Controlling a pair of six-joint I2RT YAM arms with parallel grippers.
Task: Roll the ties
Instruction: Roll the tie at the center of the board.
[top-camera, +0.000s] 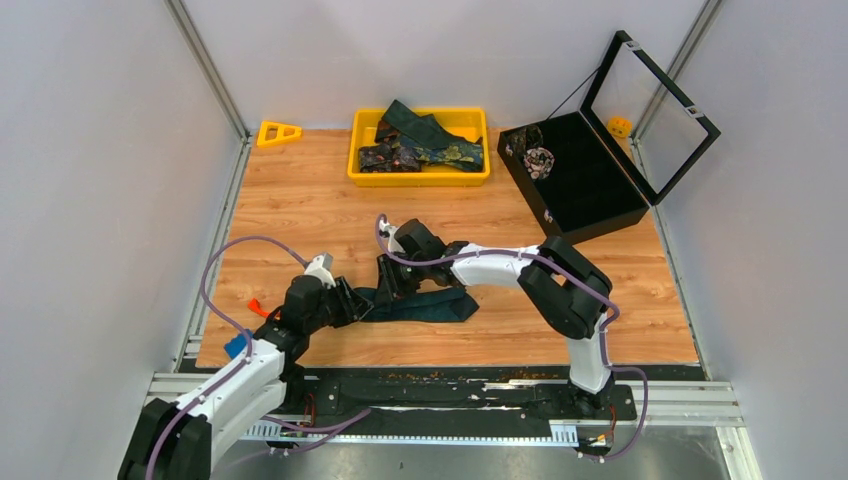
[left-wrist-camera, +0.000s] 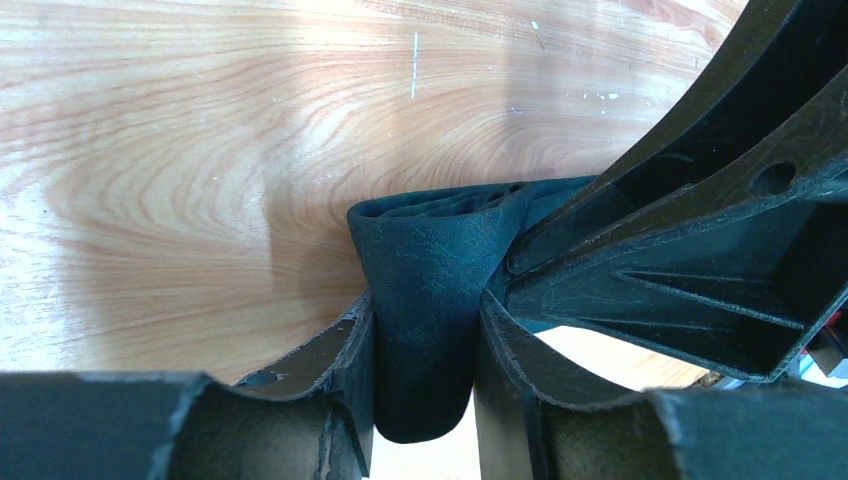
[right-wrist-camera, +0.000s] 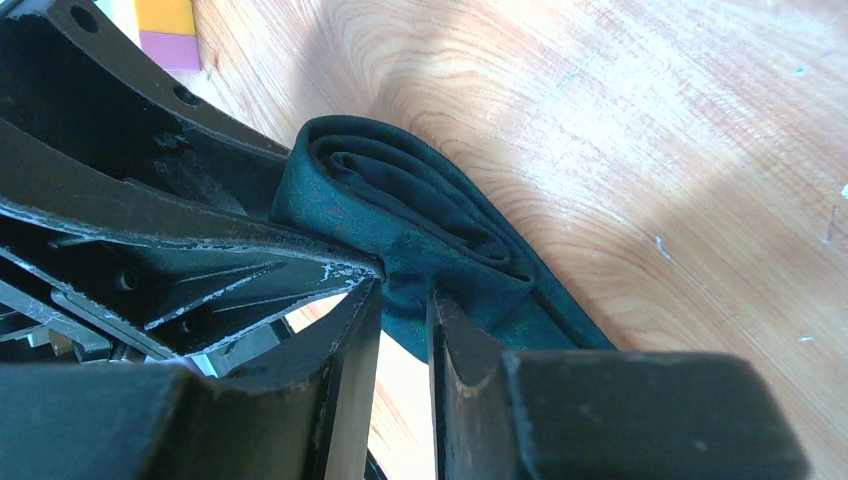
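The teal tie (right-wrist-camera: 400, 200) lay on the tabletop (top-camera: 300, 210) near the front edge, between the two arms. One end was wound into a flat coil of several turns and the rest trailed off to the right. The right hand (right-wrist-camera: 405, 292) was clenched on that coil, pinching its layers from the side, apparently so the turns could not spring loose. The left hand (left-wrist-camera: 425, 310) met it from the opposite side, its fingers pressed against a fold of the same fabric and grasping it, probably to steady or tighten the coil for a further turn. The two hands sat close together, nearly touching.

By count there were two hands and one tie being worked. One yellow tray (top-camera: 420, 178) at the back held a tangled heap of ties (top-camera: 425, 140), at least three, the exact number unreadable. One black case (top-camera: 590, 200) stood with its clear lid raised and two rolled patterned ties (top-camera: 538, 160) inside, presumably where finished rolls go.
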